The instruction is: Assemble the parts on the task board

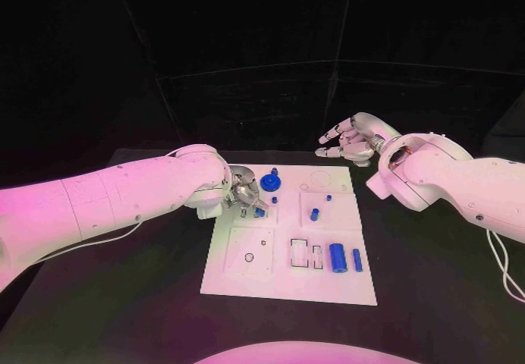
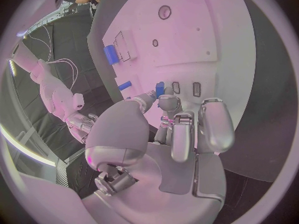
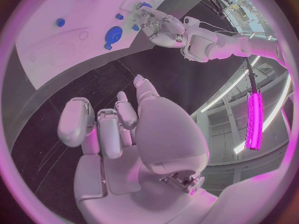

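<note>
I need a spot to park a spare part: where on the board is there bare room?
The task board is bare along its near edge, below the blue cylinder, and at its near left corner. The far left is crowded: the left hand works beside the blue gear.

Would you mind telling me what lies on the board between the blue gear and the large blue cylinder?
In the head view, between the blue gear and the large blue cylinder on the task board, a small blue peg stands.

The head camera looks down from above; both wrist cameras also see the task board (image 1: 291, 235).
</note>
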You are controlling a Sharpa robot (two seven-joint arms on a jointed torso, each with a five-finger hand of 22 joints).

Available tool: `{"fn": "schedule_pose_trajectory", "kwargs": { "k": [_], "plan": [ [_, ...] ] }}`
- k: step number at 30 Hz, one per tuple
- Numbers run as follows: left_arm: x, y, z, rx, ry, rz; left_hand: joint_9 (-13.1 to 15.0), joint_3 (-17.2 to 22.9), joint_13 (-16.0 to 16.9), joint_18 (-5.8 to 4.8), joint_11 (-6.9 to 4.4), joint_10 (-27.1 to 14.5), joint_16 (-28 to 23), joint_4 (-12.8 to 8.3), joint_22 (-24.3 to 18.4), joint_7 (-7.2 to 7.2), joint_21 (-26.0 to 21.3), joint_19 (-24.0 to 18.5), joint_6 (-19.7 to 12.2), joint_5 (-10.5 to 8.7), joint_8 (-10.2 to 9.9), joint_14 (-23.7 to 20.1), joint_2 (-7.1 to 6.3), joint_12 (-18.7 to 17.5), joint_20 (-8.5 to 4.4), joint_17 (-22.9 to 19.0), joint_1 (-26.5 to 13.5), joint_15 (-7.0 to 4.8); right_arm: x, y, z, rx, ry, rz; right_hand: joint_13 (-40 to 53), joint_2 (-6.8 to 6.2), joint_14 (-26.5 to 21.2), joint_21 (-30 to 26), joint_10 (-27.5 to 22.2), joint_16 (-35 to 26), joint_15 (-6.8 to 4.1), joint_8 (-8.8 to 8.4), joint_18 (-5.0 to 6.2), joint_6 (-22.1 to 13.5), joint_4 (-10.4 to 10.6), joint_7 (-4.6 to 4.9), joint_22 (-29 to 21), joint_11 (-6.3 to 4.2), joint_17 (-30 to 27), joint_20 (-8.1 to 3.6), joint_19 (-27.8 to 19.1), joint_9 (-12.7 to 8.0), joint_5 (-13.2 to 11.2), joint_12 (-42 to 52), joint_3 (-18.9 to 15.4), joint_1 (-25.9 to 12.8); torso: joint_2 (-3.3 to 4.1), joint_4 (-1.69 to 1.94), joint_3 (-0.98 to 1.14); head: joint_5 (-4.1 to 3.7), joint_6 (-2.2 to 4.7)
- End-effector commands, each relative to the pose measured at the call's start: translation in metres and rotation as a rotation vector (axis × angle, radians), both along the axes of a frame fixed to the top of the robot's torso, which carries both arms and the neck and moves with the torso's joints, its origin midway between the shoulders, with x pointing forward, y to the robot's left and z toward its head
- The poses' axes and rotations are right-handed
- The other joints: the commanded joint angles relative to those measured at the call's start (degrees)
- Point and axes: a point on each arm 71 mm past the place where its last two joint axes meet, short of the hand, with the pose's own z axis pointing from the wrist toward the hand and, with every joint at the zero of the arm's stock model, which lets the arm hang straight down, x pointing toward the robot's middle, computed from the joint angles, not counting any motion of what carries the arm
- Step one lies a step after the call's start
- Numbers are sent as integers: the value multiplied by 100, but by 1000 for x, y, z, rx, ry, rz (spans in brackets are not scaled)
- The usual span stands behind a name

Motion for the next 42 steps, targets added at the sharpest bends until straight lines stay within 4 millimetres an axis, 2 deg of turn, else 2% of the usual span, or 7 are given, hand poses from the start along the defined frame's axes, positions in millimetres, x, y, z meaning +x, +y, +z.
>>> {"fn": "schedule_pose_trajectory", "kwargs": {
  "k": [1, 4, 7, 14, 18, 23, 42],
  "plan": [
    [0, 1, 2, -52, -45, 34, 12, 1189, 12, -70, -13, 69, 27, -1142, 17, 9, 40, 41, -39, -3, 35, 589, -4, 44, 8, 1485, -78, 13, 0, -1, 1, -4, -4, 7, -8, 64, 306, -23, -9, -37, -42, 37, 74, 14, 26, 0, -3, -6, 293, 10, -37, -7, 16, -25, -23, 5, -4, 3, 4, -4, 13],
    [-2, 4, 1, -56, -60, 47, 19, 1215, 24, -71, -13, 79, 28, -1149, 26, 9, 46, 45, -39, -3, 43, 590, -11, 55, 7, 1488, -84, 12, 0, -2, 1, -5, -3, 6, -8, 70, 307, -26, -6, -38, -43, 42, 75, 16, 36, -1, -8, -7, 294, 9, -38, -7, 18, -23, -29, -4, -2, -8, -3, 11, 13],
    [-2, 7, 0, -55, -73, 60, 19, 1215, 24, -71, -13, 79, 28, -1149, 26, 9, 46, 45, -39, -3, 43, 590, -11, 55, 7, 1488, -84, 12, 0, -3, 1, -6, -2, 5, -8, 70, 307, -26, -6, -38, -43, 42, 75, 16, 36, -1, -8, -7, 294, 9, -38, -7, 18, -23, -29, -4, 1, -3, -2, 13, 15],
    [-2, 13, -6, -38, -97, 91, 30, 1252, 43, -74, -14, 96, 35, -1155, 44, 9, 58, 52, -38, -5, 55, 593, -22, 73, 6, 1501, -98, 11, 0, -3, 1, -7, -1, 6, -8, 70, 307, -26, -6, -38, -43, 42, 75, 16, 36, -1, -8, -7, 294, 9, -38, -7, 18, -23, -29, -4, 3, -20, -5, 65, 15],
    [-1, 16, -10, -30, -112, 105, 39, 1286, 62, -77, -16, 113, 39, -1163, 63, 7, 70, 59, -34, -6, 66, 594, -35, 91, 4, 1507, -108, 10, 1, -3, 1, -7, -1, 5, -8, 70, 307, -26, -6, -38, -43, 42, 75, 16, 36, -1, -8, -7, 294, 9, -38, -7, 18, -23, -29, -4, 7, -13, -9, 60, 21],
    [-1, 16, -14, -20, -111, 113, 39, 1286, 62, -77, -16, 113, 39, -1163, 63, 7, 70, 59, -34, -6, 66, 594, -35, 91, 4, 1507, -108, 10, 1, -3, 1, -8, 0, 5, -8, 70, 307, -26, -6, -38, -43, 42, 75, 16, 36, -1, -8, -7, 294, 9, -38, -7, 18, -23, -29, -4, 8, -26, -5, 75, -1],
    [-6, 16, -20, 42, -56, 54, 48, 1324, 57, -78, -16, 117, 34, -1164, 69, 6, 74, 62, -32, -6, 77, 592, -41, 91, 3, 1499, -122, 8, 1, -2, 1, -10, 4, 10, -8, 70, 307, -26, -6, -38, -43, 42, 75, 16, 36, -1, -8, -7, 294, 9, -38, -7, 18, -23, -29, -4, 4, -18, -3, 73, -57]
  ]
}}
